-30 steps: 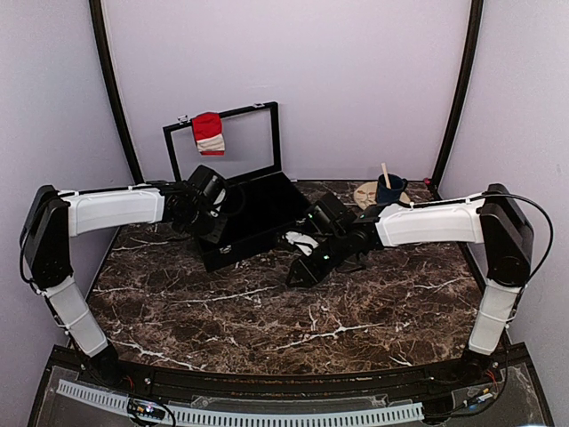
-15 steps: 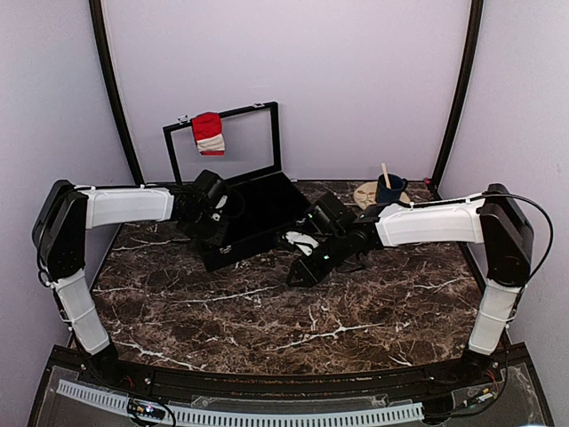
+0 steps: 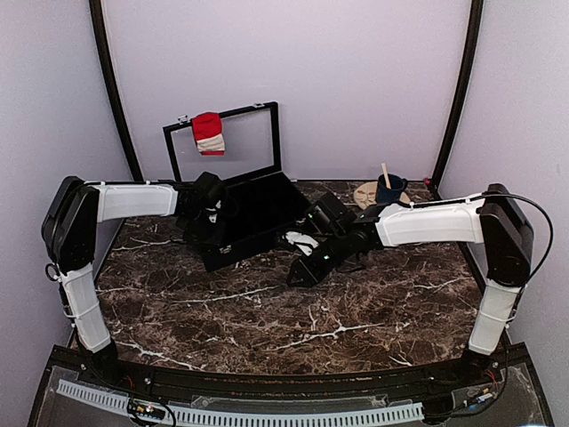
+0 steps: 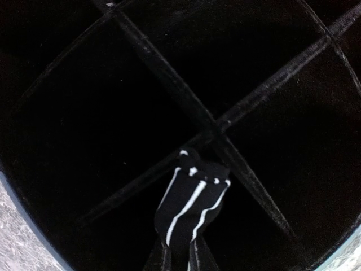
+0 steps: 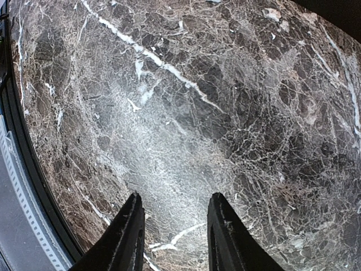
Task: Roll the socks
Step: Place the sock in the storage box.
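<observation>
A red sock (image 3: 208, 133) with a white band hangs from the top edge of the black case's raised lid. My left gripper (image 4: 180, 244) reaches down into the open black case (image 3: 258, 213) and is shut on a bunched black sock with white stripes (image 4: 192, 197). That sock hangs over the crossing of the case's dividers (image 4: 217, 127). In the top view the left gripper (image 3: 213, 224) is over the case's left part. My right gripper (image 5: 176, 197) hovers open over bare marble with nothing between its fingers. From above, the right gripper (image 3: 299, 271) is just right of the case's front corner.
The case lid (image 3: 267, 133) stands upright at the back. A dark blue mug (image 3: 389, 189) with a wooden stick sits by a round tan disc (image 3: 365, 192) at the back right. The marble table (image 3: 267, 311) spreads out in front of both arms.
The left arm has swung in to the right, lowering its gripper further into the case. The right arm has not moved.
</observation>
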### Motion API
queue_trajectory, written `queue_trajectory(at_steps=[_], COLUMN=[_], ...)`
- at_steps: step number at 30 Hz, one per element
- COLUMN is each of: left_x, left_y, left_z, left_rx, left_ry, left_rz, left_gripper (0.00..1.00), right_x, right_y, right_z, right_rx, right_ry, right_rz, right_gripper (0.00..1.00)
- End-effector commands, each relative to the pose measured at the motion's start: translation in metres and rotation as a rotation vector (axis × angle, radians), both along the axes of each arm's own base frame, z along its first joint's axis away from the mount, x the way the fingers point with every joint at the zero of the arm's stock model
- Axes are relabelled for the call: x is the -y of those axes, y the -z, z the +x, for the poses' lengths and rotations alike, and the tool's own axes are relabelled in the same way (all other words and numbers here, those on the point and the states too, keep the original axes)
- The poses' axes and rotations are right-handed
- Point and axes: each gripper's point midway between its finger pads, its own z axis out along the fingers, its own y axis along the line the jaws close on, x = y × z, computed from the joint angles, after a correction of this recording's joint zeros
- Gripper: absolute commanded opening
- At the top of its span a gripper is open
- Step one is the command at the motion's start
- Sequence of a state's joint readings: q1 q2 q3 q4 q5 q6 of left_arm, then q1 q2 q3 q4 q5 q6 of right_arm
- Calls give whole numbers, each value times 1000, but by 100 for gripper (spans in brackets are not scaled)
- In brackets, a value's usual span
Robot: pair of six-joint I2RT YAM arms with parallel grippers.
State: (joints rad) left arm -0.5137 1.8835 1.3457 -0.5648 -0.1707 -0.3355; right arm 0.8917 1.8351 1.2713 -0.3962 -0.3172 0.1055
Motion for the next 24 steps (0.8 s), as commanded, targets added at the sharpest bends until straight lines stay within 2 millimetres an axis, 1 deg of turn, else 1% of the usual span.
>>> queue_trajectory(at_steps=[1, 13, 17, 24], left_x=[-7, -3, -3, -8], left_y=[-1, 13, 18, 28], left_z=[-4, 0, -3, -11], left_rx=[-53, -139, -165, -230], left_ry=[-52, -57, -60, -67], left_rz=[-19, -42, -38, -5], left_gripper=[0, 0, 0, 0], right_x=[-1, -2, -2, -2], right_y=[2, 5, 7, 8], right_z=[5, 8, 9, 10], right_rx=[16, 20, 20, 18], right_ry=[-3, -3, -4, -6], right_rz=[5, 0, 2, 12], right_gripper=[36, 36, 36, 36])
